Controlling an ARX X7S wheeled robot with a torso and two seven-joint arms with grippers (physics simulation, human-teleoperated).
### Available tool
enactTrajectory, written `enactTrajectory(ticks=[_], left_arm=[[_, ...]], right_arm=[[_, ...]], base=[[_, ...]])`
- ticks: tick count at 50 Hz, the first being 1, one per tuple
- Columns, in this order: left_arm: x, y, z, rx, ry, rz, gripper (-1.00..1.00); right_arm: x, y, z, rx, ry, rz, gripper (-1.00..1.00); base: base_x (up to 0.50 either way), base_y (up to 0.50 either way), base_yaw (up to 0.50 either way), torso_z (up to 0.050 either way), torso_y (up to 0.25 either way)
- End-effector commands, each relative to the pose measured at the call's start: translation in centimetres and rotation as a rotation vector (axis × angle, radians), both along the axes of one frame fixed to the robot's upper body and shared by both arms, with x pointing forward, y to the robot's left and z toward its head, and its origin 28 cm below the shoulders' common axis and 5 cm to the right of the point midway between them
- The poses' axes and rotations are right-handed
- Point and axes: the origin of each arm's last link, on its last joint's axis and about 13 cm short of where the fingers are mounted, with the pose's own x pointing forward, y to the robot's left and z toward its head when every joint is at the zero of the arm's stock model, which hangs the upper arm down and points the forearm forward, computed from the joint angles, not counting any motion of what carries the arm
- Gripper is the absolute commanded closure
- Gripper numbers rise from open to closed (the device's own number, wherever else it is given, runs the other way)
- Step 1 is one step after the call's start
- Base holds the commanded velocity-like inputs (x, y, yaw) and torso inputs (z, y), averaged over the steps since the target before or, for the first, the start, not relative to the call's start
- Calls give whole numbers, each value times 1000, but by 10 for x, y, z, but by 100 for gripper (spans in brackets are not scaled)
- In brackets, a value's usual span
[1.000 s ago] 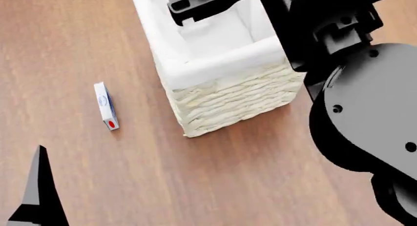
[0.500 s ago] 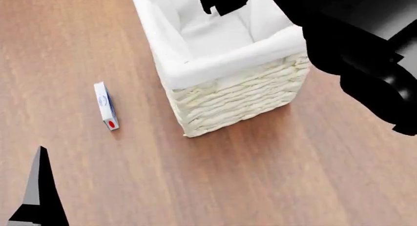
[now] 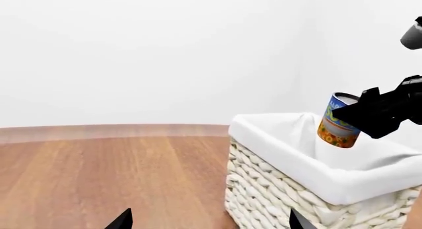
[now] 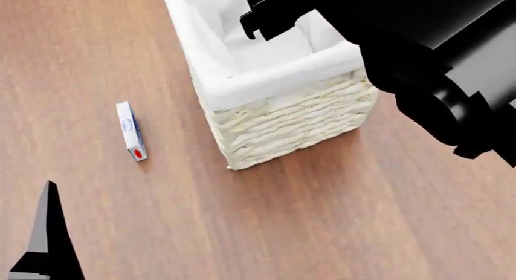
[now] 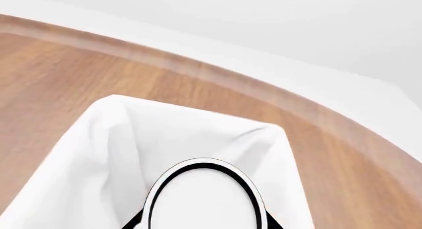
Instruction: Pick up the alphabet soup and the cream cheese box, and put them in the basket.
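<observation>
The right end effector [image 3: 369,110] is clamping the alphabet soup can [image 3: 337,121] above the basket [image 3: 297,189], for dropping it inside.

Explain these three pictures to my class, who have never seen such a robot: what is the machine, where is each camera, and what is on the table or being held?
This is a simulated two-armed robot. One picture looks down from its head; the others come from cameras near each gripper. On the wooden table stands a woven basket with a white cloth lining. The cream cheese box lies on the table apart from it. The left wrist view shows the right gripper holding the alphabet soup can tilted over the basket's opening. The right wrist view looks over the can's top into the basket. The left gripper holds nothing, only its fingertips showing.
</observation>
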Motion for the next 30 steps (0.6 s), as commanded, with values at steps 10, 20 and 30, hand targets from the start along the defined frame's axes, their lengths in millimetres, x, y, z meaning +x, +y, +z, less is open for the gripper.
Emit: enactTrajectory(ticks=[10,20,30], left_arm=[[-2,2,1,-5,-1,7,-100],[-1,3,0,-8,-1,8,-100],[-1,3,0,-9,-3,9,-100]], right_arm=[[4,5,4,-67,-42,23,100],[5,7,-2,-84,-37,28,100],[10,9,-11,-100,-20,29,100]], base=[[0,0,0,0,1],[0,0,0,0,0],[0,0,0,0,1]])
